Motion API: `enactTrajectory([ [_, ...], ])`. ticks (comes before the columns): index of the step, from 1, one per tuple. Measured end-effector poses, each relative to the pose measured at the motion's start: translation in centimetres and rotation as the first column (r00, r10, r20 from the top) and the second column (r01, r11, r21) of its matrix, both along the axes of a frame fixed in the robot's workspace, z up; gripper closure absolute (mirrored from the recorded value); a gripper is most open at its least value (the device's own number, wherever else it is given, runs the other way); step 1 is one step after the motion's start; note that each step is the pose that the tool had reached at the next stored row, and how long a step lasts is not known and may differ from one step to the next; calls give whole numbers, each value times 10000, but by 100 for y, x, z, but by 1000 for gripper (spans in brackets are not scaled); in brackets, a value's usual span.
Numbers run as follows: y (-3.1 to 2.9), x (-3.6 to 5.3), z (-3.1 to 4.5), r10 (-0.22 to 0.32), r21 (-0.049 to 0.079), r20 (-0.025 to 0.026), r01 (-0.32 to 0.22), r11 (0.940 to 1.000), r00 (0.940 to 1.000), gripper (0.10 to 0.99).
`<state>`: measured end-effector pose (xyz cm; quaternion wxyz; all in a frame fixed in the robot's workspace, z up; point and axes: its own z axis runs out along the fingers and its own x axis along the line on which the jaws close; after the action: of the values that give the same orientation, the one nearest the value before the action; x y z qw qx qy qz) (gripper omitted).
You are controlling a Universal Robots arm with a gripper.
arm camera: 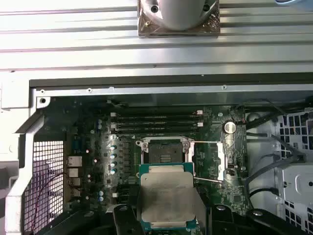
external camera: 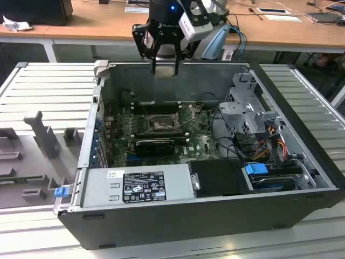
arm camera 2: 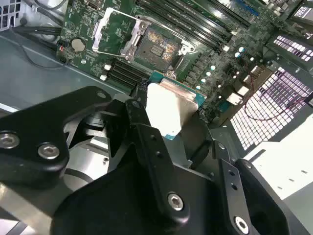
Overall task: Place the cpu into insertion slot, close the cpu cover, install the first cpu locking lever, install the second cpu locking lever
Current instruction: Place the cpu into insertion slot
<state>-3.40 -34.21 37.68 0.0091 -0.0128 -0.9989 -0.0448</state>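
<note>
The gripper (arm camera 2: 172, 121), clamped on the cpu (arm camera: 166, 196) above the open case (external camera: 215, 81), probably needs it level and square to the insertion slot (arm camera: 165, 152) — no tilt, no corner leading.

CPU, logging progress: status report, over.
Black end effector shut on small pale-silver square cpu, above grey computer case. Gold-contact square insertion slot bare, metal frame cpu cover open. Nothing between.

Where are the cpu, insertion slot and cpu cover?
cpu (arm camera: 168, 200): first wrist view, middle of its metal top.
insertion slot (arm camera: 164, 152): first wrist view, centre of its contact field.
cpu cover (arm camera: 220, 161): first wrist view, edge of the opened frame.
</note>
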Motion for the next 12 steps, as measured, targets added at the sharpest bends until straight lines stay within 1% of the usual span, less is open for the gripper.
enactTrajectory([
  [4, 0, -1, 0, -494, 0, 0, 494, 9988, 9988, 561],
  [5, 0, -1, -1, -545, -1, -1, 545, 9985, 9985, 561],
  [12, 0, -2, -24, -596, -5, -12, 596, 9982, 9982, 561],
])
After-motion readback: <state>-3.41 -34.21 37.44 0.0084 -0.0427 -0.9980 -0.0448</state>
